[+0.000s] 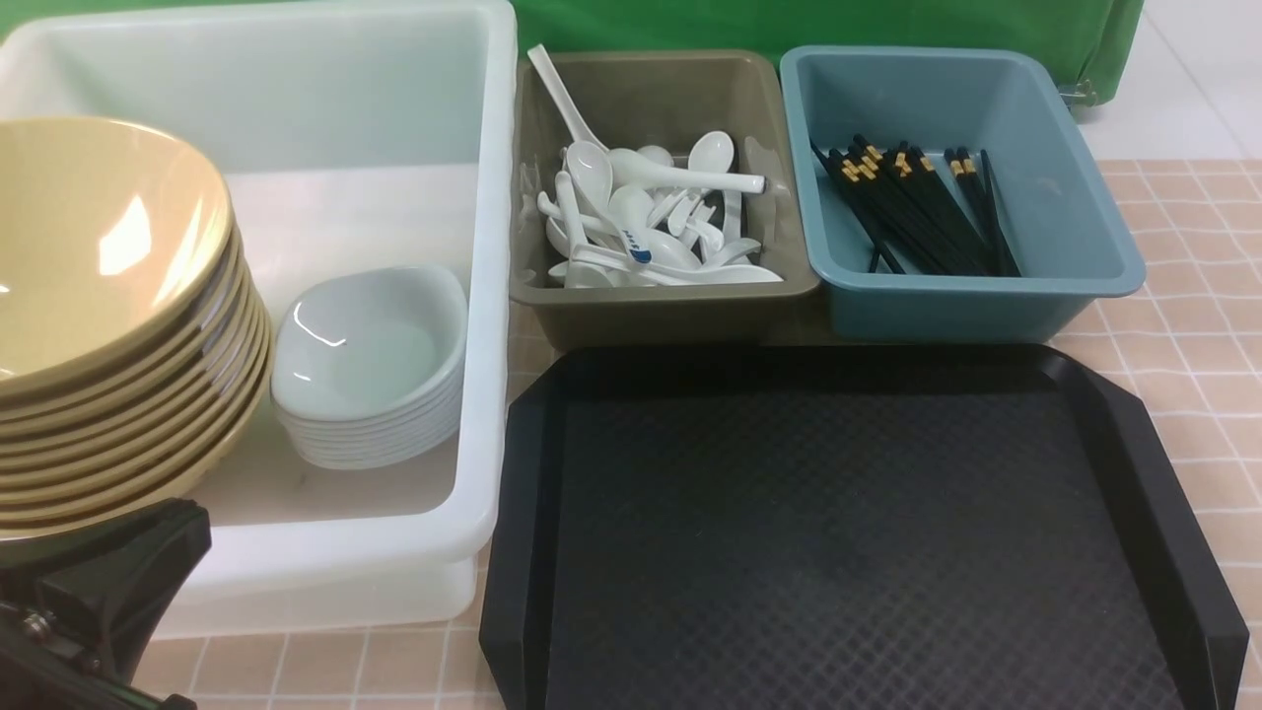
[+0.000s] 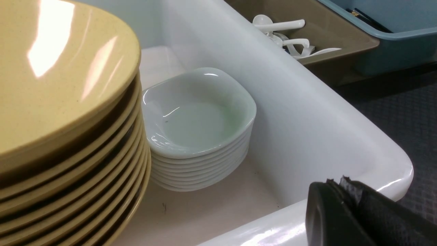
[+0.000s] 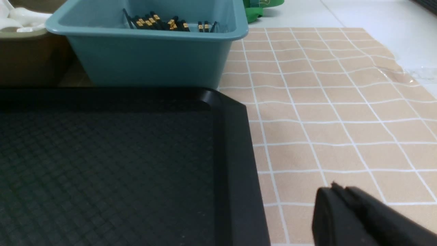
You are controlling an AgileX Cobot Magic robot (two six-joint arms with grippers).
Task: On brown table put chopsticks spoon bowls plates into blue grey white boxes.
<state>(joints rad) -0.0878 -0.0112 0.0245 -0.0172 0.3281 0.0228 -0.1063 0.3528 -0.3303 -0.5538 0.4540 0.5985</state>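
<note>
Both end effectors are closed and hold nothing. The left end effector [image 2: 336,186] is just beside the white box [image 2: 307,136], which holds yellow bowls [image 2: 68,102] and white plates [image 2: 198,116]. Beyond the right end effector [image 3: 336,191], chopsticks [image 3: 160,22] lie in the blue box [image 3: 153,58].

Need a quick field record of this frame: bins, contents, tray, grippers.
white box: stack of yellow bowls, stack of white dishes beside it
grey box: white spoons
blue box: black chopsticks
black tray: nothing on it, in front of grey and blue boxes
left gripper: shut, empty, at white box's near rim
right gripper: shut, empty, over tablecloth beside tray
</note>
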